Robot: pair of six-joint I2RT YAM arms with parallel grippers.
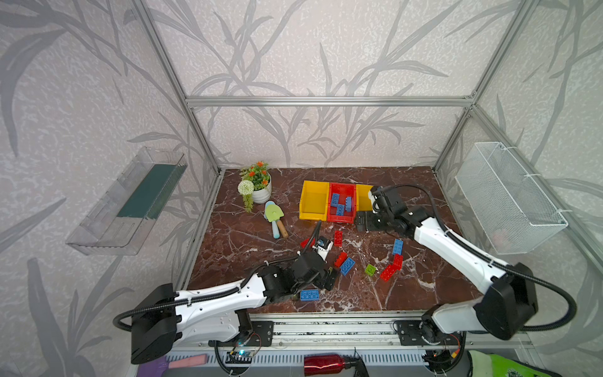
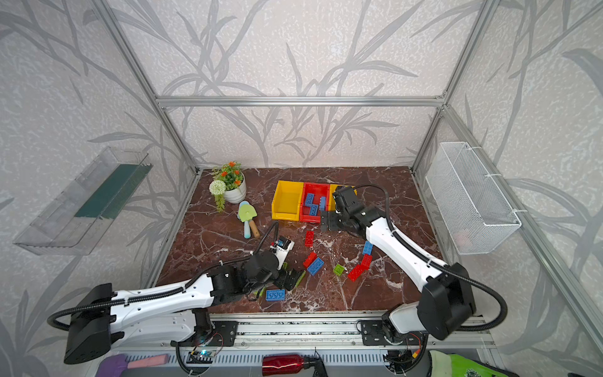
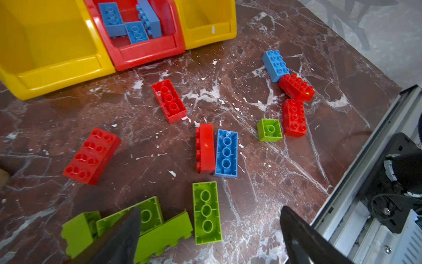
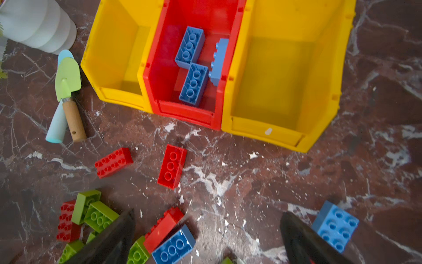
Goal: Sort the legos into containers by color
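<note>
While empty, left tool (image 3: 210, 209), right tool (image 4: 207, 213) agape

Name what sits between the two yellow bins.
The red bin, touching both yellow bins, with three blue legos inside it. The right wrist view shows this best, and both top views agree.

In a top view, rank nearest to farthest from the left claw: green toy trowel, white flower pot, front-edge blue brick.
1. Blue plastic brick, beside the left claw, front.
2. Green toy trowel, mid-table.
3. White flower pot, back left.
</note>
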